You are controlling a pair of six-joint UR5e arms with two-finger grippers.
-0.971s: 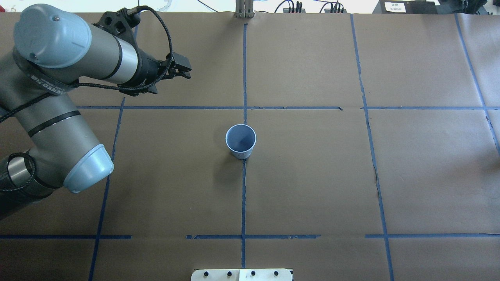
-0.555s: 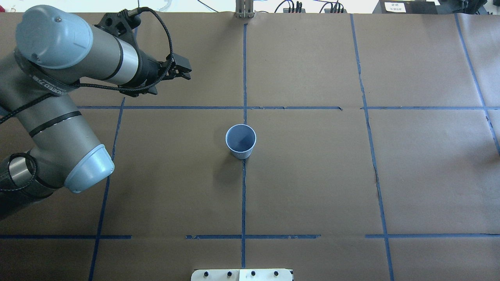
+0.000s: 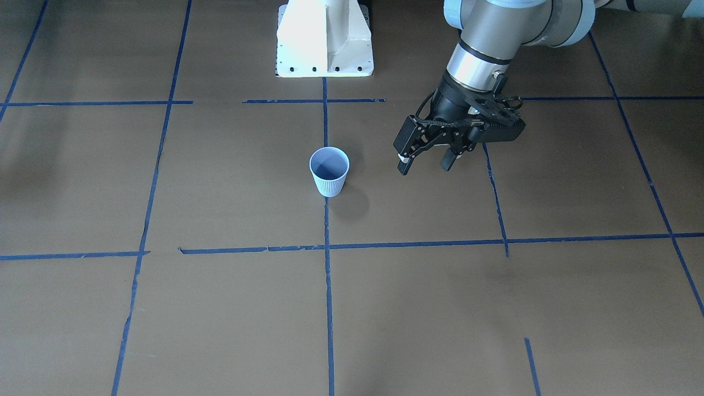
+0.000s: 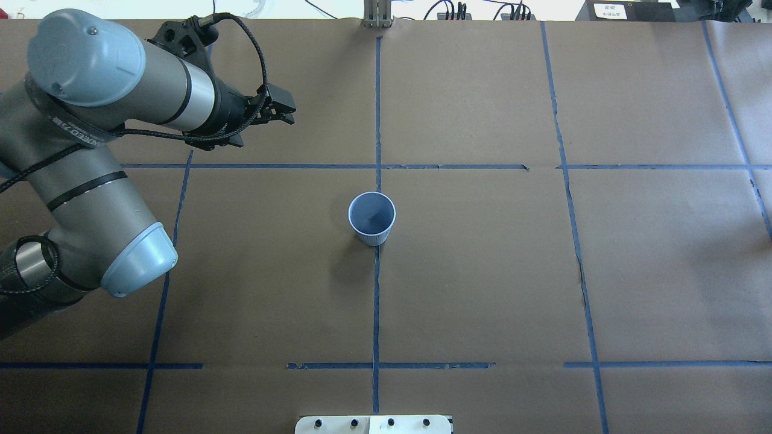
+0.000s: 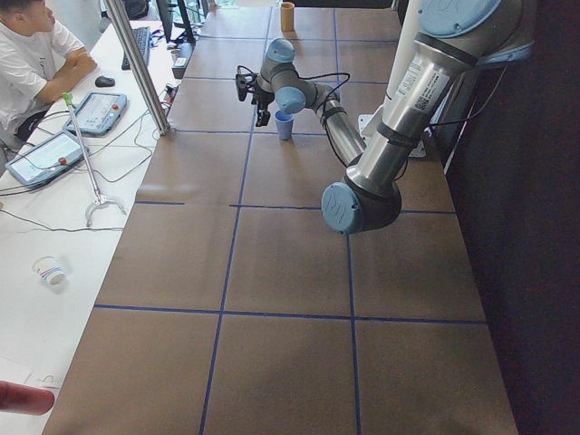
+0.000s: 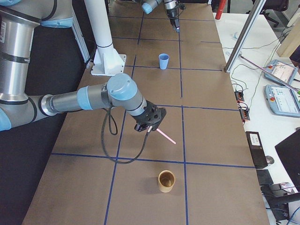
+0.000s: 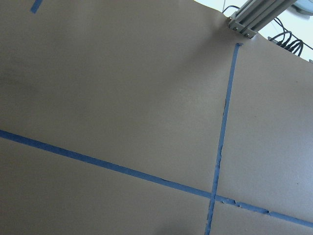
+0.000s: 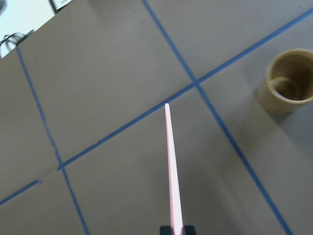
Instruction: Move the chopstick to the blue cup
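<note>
At the near right end, tan cup: we see it standing upright on the brown paper table, just on the near side of a blue tape line and apart from everything else.
Right gripper: a little farther along, we find its fingers pressed onto one end of the chopstick. The wrist view shows two dark fingertips pinching the base of the stick.
Chopstick: pinkish and straight, it slants out of that grip toward the near right. In the wrist view its free end lies over a tape line, and we cannot tell whether the tip touches the paper. It is well apart from the blue cup.
Blue cup: farther on, at mid-table, it stands upright on a tape line, out in front of the white mount base. We can see its darker inside.
Left gripper: farthest away, it hangs above the paper on the robot's left of the blue cup, near it but not touching. Its fingers are spread, with a clear gap between them.
</note>
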